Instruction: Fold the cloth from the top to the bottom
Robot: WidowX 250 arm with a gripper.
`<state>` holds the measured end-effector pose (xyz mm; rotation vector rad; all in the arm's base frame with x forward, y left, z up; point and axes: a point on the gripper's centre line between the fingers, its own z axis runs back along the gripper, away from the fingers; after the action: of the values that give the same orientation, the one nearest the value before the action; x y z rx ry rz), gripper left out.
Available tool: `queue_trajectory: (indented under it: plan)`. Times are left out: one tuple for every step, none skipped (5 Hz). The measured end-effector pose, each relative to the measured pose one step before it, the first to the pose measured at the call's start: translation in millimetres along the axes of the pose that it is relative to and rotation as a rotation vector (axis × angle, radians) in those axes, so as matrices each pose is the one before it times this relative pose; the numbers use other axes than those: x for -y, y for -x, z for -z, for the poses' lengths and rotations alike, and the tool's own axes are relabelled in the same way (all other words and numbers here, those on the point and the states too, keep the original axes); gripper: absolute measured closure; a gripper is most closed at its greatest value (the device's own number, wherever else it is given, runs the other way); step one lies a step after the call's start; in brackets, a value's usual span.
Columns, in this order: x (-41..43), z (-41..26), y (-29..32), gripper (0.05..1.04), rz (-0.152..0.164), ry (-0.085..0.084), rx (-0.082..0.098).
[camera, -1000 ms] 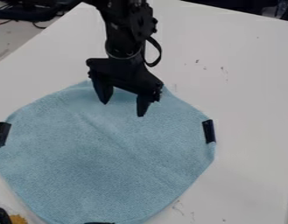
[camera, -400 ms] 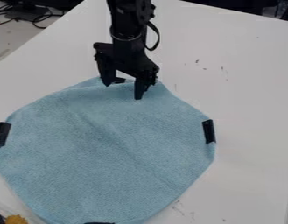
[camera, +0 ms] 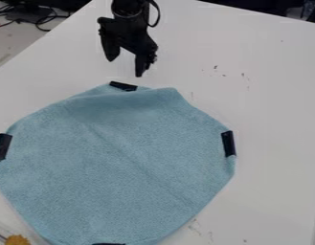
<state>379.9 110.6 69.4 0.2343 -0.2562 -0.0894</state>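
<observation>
You've backed the gripper (camera: 125,68) off past the cloth's (camera: 121,162) upper black strip (camera: 123,86), fingers apart and seemingly holding nothing, while the cloth lies unfolded, with table (camera: 268,105) beyond its top edge and along its sides.

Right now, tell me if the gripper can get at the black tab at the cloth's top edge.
Probably yes: the gripper hangs just past the black tab on the cloth, jaws apart, with no object visible in the way. Its height is hard to judge.
</observation>
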Motion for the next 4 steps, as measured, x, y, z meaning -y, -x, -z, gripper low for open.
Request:
queue_trajectory:
  plan:
    - [-15.06, 17.98, -5.1, 0.084, 0.0065, 0.0044, -0.0054]
    - [-3.95, 16.66, 7.1, 0.083, -0.0067, 0.029, -0.0268]
    - [3.06, 2.24, 4.54, 0.084, 0.0071, 0.0202, -0.0166]
    - [4.12, 3.27, 9.38, 0.084, 0.0006, 0.0118, -0.0409]
